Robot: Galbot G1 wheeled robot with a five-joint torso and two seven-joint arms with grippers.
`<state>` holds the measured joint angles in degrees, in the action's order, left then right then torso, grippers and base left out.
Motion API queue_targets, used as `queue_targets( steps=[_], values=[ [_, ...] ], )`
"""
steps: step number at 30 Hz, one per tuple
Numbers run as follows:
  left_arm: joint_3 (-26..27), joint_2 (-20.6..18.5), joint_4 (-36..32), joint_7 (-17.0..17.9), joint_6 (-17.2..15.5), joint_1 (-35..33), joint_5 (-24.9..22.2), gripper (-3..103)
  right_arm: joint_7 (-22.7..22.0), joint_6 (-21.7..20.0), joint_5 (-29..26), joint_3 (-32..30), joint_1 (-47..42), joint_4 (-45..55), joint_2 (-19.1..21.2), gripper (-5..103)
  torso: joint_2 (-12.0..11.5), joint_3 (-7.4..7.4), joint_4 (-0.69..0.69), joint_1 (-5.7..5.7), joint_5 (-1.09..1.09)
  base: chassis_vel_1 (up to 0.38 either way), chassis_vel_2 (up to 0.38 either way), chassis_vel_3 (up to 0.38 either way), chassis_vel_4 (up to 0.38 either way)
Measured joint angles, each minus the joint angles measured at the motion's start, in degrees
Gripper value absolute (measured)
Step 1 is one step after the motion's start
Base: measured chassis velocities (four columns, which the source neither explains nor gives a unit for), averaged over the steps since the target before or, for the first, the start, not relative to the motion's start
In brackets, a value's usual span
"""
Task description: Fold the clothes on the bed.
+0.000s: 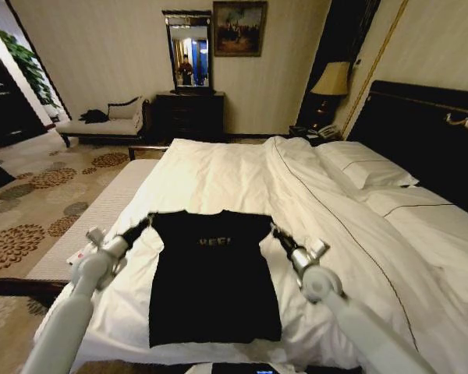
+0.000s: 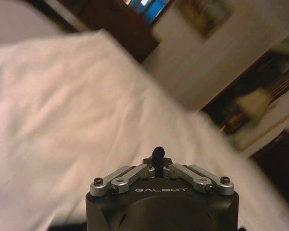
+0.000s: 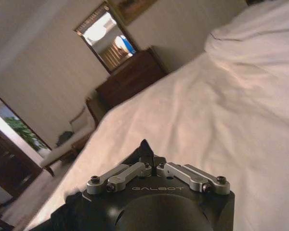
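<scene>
Here the black T-shirt's upper part is held up off the bed (image 1: 218,175), collar away from the robot. Left gripper (image 1: 144,224) sits at the shirt's left sleeve, fingers (image 2: 158,155) pinched together on the black fabric. Right gripper (image 1: 277,231) sits at the shirt's right sleeve, fingers (image 3: 145,148) likewise clenched on cloth.

1. We see the clothes (image 1: 213,284): one black short-sleeved T-shirt, held spread, chest side up, pale lettering across the chest, collar away from the robot.
2. Its sleeves reach outward: one touches the left gripper (image 1: 143,227), the other touches the right gripper (image 1: 276,231); the body lies between both claws.
3. The bed (image 1: 218,175) below it has a white duvet extending well beyond both claws, pillows beside the dark headboard.
</scene>
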<state>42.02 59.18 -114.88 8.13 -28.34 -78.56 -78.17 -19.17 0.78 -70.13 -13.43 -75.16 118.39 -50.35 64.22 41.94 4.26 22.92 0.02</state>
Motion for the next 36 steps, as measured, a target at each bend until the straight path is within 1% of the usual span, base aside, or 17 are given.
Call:
queue_targets(
  steps=[1, 2, 4, 5, 6, 7, 9, 10, 11, 13, 16, 22, 27, 32, 35, 36],
  values=[
    [0.36, 0.83, -2.16, 0.25, -0.63, -4.48, 2.40, 2, -0.64, -0.09, 1.60, -1.18, -3.34, 1.26, -0.46, 0, 0.00, -0.01, -0.02, -0.01, -0.05, 0.000, 0.000, 0.000, 0.000],
    [0.44, 1.41, -3.32, 0.38, -0.95, -6.76, 3.90, 2, -1.05, -0.09, 2.53, -1.87, -4.97, 1.73, -0.71, 0, 0.01, -0.01, -0.03, -0.01, -0.04, 0.000, 0.000, 0.000, 0.000],
    [0.45, 2.24, -4.46, 0.60, -1.34, -9.42, 6.50, 2, -1.82, -0.10, 3.86, -2.86, -7.58, 2.26, -1.09, 0, 0.01, 0.00, -0.02, -0.01, -0.03, 0.000, 0.000, 0.000, 0.000],
    [0.48, 2.83, -4.84, 0.64, -1.46, -10.96, 8.64, 2, -2.26, -0.10, 4.95, -3.53, -9.71, 2.52, -1.35, 0, 0.01, 0.00, 0.00, -0.01, -0.03, 0.000, 0.000, 0.000, 0.000],
    [0.48, 2.83, -4.84, 0.64, -1.46, -10.96, 8.64, 2, -2.26, -0.10, 4.95, -3.53, -9.71, 2.52, -1.35, 0, 0.01, 0.00, 0.00, -0.01, -0.03, 0.000, 0.000, 0.000, 0.000],
    [0.55, 3.18, -4.93, 0.85, -1.85, -11.83, 9.90, 2, -2.39, -0.04, 6.06, -3.91, -11.25, 2.52, -1.60, 0, 0.00, 0.00, 0.00, 0.00, -0.03, 0.000, 0.000, 0.000, 0.000],
    [0.84, 3.67, -5.03, 1.13, -3.02, -13.15, 11.79, 2, -2.40, 0.20, 7.73, -4.11, -13.26, 2.24, -2.02, 0, 0.00, 0.01, 0.01, 0.02, -0.02, 0.000, 0.000, 0.000, 0.000],
    [1.10, 4.15, -5.27, 1.14, -4.12, -14.44, 13.15, 2, -2.46, 0.43, 9.03, -4.12, -14.63, 1.61, -2.45, 0, 0.00, 0.02, 0.01, 0.03, -0.02, 0.000, 0.000, 0.000, 0.000],
    [1.10, 4.15, -5.27, 1.14, -4.12, -14.44, 13.15, 2, -2.46, 0.43, 9.03, -4.12, -14.63, 1.61, -2.45, 0, 0.00, 0.02, 0.01, 0.03, -0.02, 0.000, 0.000, 0.000, 0.000],
    [1.38, 4.63, -5.51, 1.05, -5.58, -15.95, 14.92, 2, -2.86, 0.55, 10.12, -3.88, -16.04, 0.63, -2.87, 0, 0.00, 0.01, -0.01, 0.02, -0.02, 0.000, 0.000, 0.000, 0.000],
    [1.39, 4.89, -5.38, 0.80, -6.28, -16.95, 16.92, 2, -3.29, 0.59, 11.10, -3.06, -17.27, -0.66, -3.12, 0, 0.00, 0.01, 0.00, 0.02, -0.02, 0.000, 0.000, 0.000, 0.000],
    [1.12, 5.16, -5.11, 0.62, -7.72, -18.03, 18.60, 2, -3.44, 0.57, 12.14, -1.86, -17.40, -2.12, -3.92, 0, -0.01, 0.02, 0.00, 0.03, -0.02, 0.000, 0.000, 0.000, 0.000],
    [0.27, 5.16, -5.18, -0.50, -9.52, -19.47, 21.04, 2, -4.04, 0.38, 12.71, -1.82, -17.24, -2.89, -4.35, 0, 0.00, 0.01, -0.01, 0.02, -0.02, 0.000, 0.000, 0.000, 0.000],
    [0.21, 5.04, -4.93, -0.89, -9.86, -19.78, 21.80, 2, -4.79, 0.08, 12.91, -1.88, -17.49, -2.96, -4.41, 0, -0.01, 0.02, -0.01, 0.03, -0.03, 0.000, 0.000, 0.000, 0.000],
    [0.17, 5.04, -5.67, -1.29, -9.84, -19.94, 21.98, 2, -6.42, -0.55, 13.47, -1.88, -18.35, -2.24, -4.63, 0, -0.01, 0.02, 0.00, 0.02, -0.02, 0.000, 0.000, 0.000, 0.000],
    [0.17, 5.06, -5.98, -1.46, -9.76, -19.97, 22.15, 2, -6.86, -0.68, 13.55, -1.88, -18.46, -1.99, -4.69, -3, -0.01, 0.02, 0.00, 0.02, -0.02, 0.000, 0.000, 0.000, 0.000]
  ],
)
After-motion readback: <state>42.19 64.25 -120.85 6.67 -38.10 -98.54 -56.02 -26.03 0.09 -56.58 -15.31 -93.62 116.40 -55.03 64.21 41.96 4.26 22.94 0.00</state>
